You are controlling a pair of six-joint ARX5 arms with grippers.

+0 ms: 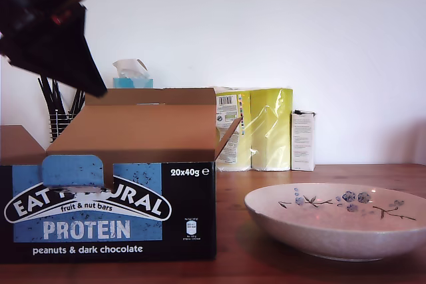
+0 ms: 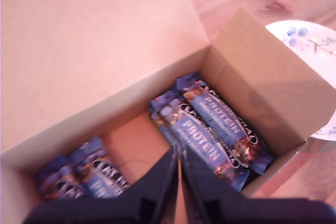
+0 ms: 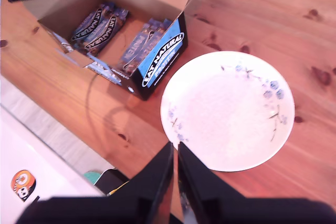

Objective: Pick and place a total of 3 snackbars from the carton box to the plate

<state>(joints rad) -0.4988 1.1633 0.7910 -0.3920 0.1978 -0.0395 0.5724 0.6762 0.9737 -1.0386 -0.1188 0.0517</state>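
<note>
From the exterior view: carton box (image 1: pixel 110 194) stands on the wooden surface (image 1: pixel 319 172) at that view's left, flaps up, printed front toward the camera. Plate (image 1: pixel 313 227) sits just beside it at that view's right, bare of bars. A dark arm (image 1: pixel 50 28) hangs above the box in that view's upper left corner; its tip is hard to read from here. Yellow packs (image 1: pixel 263 128) and a small white carton (image 1: pixel 303 141) stand behind, out of play.

First wrist view: our first end effector (image 2: pixel 178 174) is poised over the open carton box (image 2: pixel 105 40), its jaws pressed together with only a thin slit between them, holding nothing. Snackbars (image 2: pixel 210 129) lie flat inside in two groups, one just ahead of the tips, another (image 2: pixel 86 174) at the far end, bare cardboard floor between. Picture is soft.

Second wrist view: our second end effector (image 3: pixel 175 174) hovers high over the surface near the plate (image 3: pixel 228 111), jaws likewise closed and empty. Bars (image 3: pixel 102 22) show inside the box (image 3: pixel 157 59).

Judgement: no bar delivered yet; the first pick is still to be made. We would spread the jaws before descending, straddle the top bar of the nearer stack across its narrow width, keep clear of the box wall and flap, and lift straight up so neighbours are not dragged along.
</note>
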